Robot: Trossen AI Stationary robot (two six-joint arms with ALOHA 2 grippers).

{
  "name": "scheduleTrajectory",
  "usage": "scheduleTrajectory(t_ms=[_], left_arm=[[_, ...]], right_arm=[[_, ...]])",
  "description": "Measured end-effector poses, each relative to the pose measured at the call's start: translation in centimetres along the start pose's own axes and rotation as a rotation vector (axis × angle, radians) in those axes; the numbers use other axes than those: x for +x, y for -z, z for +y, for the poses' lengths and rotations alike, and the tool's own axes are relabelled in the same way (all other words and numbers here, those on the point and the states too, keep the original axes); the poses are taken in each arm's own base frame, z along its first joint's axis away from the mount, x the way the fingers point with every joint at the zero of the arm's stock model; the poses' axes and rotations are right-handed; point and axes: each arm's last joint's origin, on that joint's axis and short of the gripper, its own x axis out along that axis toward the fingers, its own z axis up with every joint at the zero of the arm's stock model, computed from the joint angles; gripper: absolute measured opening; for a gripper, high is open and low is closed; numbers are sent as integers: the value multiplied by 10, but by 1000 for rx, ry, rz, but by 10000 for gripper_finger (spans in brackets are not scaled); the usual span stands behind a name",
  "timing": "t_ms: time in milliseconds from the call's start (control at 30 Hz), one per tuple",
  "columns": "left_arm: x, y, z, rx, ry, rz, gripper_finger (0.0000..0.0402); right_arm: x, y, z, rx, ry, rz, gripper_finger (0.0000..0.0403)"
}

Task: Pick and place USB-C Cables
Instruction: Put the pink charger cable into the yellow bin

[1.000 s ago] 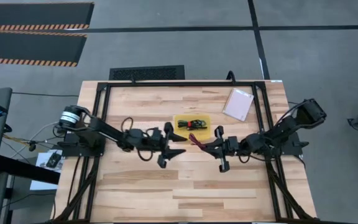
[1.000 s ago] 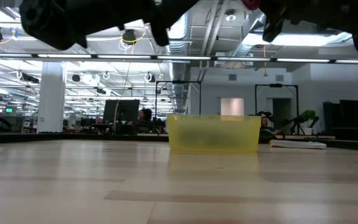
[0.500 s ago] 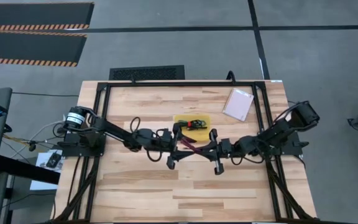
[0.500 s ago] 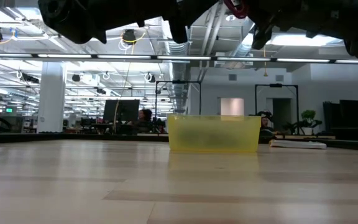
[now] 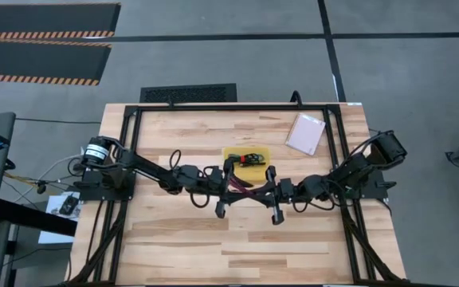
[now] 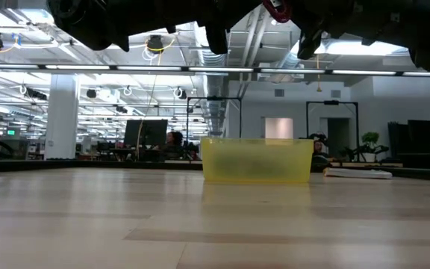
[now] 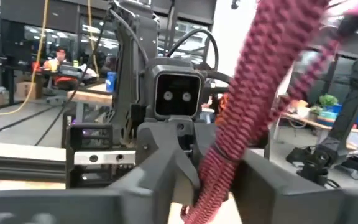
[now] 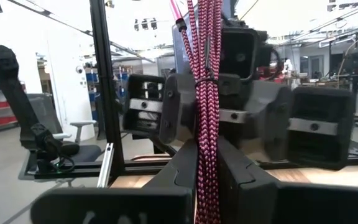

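Observation:
The maroon braided cable is held in the air between my two grippers, over the table's middle, just near of the yellow tray. My left gripper and my right gripper face each other; the right is shut on it and the left is still closing. The cable shows close up in the left wrist view and in the right wrist view. In the tray lie a black bundle with a red tie and other dark cables; the teal one I cannot make out. My left gripper is closing on the maroon cable between its two fingers, coming level from the table's left. The cable runs slanting up out of the fingers, clear of the table. My right gripper pinches the folded maroon cable, several strands together, between its two fingers, coming level from the table's right. The strands stand upright across the fingers, clear of the table.
The yellow tray shows in the low view beyond the grippers. A pale pinkish packet lies at the far right of the table. The near half of the wooden table is bare.
My left gripper has gone toward the table's right, up to the maroon cable. My right gripper has carried the cable a little toward the table's left. The two grippers now meet at the cable, which stays in the air.

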Motion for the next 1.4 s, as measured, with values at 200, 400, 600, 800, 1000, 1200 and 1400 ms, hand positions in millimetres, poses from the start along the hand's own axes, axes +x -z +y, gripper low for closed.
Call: scheduleTrajectory(t_ms=[200,400,600,800,1000,1200,1400], left_arm=[[0,0,-1,12,-42,-8,15],[-1,-3,-5,5,-104,4,14],[-9,-25,-6,12,-174,55,6],[-24,-54,-7,51,-258,120,5],[-40,-72,3,80,-352,218,5],[-46,-70,18,62,-407,297,6],[-47,-64,32,22,-444,336,6]], right_arm=[[0,0,-2,2,10,-1,44],[0,0,-2,-16,22,8,77],[-4,-14,-5,-42,47,75,134],[-17,-44,-7,-68,98,159,169],[-43,-65,-15,-61,267,279,168],[-65,-62,-27,59,441,422,153],[-77,-47,-37,172,570,555,140]])
